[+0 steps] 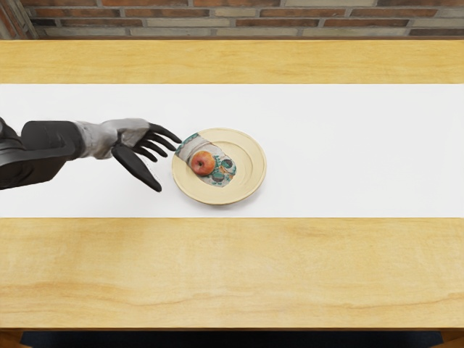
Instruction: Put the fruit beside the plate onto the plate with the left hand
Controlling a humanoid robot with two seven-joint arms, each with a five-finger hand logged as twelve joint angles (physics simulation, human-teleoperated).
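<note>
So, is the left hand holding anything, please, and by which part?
Nothing is held: the left hand is open beside the plate, and the apple rests on the plate.

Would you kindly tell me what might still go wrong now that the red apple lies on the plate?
First, the open left hand hovers close to the left rim of the round beige plate; a careless move might nudge it. Second, the red apple lies left of the plate's centre on a patterned patch, so a bump might roll it off onto the white runner.
</note>
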